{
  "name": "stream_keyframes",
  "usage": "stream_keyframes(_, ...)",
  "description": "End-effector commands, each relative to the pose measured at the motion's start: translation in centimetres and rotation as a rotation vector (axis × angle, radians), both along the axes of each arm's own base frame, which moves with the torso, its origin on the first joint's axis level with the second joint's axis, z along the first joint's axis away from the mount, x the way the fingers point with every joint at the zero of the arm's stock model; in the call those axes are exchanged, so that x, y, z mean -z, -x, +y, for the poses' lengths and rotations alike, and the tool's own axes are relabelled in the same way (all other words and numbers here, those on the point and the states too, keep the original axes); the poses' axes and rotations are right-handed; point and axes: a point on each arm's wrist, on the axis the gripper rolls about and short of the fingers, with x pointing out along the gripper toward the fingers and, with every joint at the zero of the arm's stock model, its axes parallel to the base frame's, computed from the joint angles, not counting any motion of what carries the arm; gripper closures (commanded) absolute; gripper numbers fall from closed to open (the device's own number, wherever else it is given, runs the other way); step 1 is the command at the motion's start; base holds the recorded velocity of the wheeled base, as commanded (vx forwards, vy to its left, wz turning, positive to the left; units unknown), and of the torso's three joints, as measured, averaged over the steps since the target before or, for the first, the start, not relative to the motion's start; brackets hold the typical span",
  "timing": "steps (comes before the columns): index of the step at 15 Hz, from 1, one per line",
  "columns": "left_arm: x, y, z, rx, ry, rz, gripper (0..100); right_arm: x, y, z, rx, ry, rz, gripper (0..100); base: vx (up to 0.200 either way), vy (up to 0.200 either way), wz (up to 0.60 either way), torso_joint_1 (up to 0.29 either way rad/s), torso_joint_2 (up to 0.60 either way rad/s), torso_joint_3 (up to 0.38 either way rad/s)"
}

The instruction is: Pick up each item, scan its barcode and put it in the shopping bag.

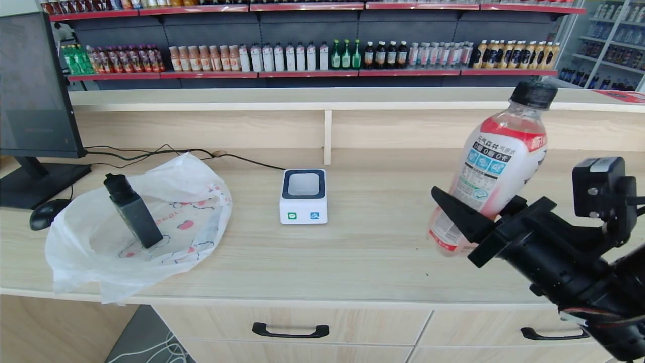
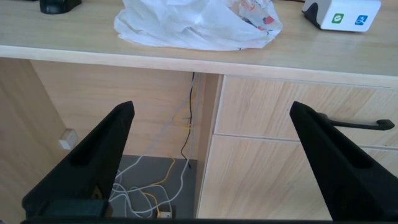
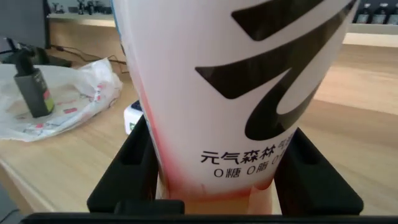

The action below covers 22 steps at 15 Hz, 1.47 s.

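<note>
Pink drink bottle (image 1: 486,166) clamped, tilted, in right gripper (image 1: 476,212) above counter (image 1: 378,252), right of scanner (image 1: 303,195). Left gripper (image 2: 211,109) spread wide below counter edge. Dark bottle (image 1: 133,212) stands on shopping bag (image 1: 196,201).

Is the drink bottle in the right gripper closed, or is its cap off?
Closed: the black cap sits on the neck of the drink bottle, which the right gripper holds near its base.

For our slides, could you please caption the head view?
Right gripper holds a pink drink bottle raised right of the white scanner; a dark bottle sits in the open shopping bag.
</note>
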Motion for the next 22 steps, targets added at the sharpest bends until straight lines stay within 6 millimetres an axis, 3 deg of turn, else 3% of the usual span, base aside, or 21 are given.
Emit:
stream_keyframes(1,0.0,0.0,0.0,0.000,-0.001,0.000,0,-1.5,-2.3,-2.0,0.160,-0.006,-0.070,100,0.000,0.000,0.00,0.000,0.00,0.000)
stream_keyframes(4,0.0,0.0,0.0,-0.001,0.000,0.000,0,-1.4,-3.9,-2.8,0.225,-0.015,-0.065,100,0.000,0.000,0.00,0.000,0.00,0.000)
stream_keyframes(7,0.0,0.0,0.0,-0.001,0.002,0.000,0,-3.5,-7.0,-3.9,0.310,-0.046,-0.154,100,0.000,0.000,0.00,0.000,0.00,0.000)
stream_keyframes(9,0.0,0.0,0.0,-0.001,0.003,0.000,0,-2.3,-8.6,-6.5,0.426,-0.024,-0.119,100,0.000,0.000,0.00,0.000,0.00,0.000)
stream_keyframes(18,0.0,0.0,0.0,-0.001,0.003,0.000,0,-0.6,-9.3,-6.2,0.400,-0.036,-0.048,100,-0.022,0.000,0.00,0.001,0.00,0.000)
stream_keyframes(22,0.0,0.0,0.0,-0.001,0.003,-0.005,0,-0.7,-8.0,-6.4,0.391,-0.049,-0.036,100,-0.100,0.000,0.00,0.006,0.00,0.000)
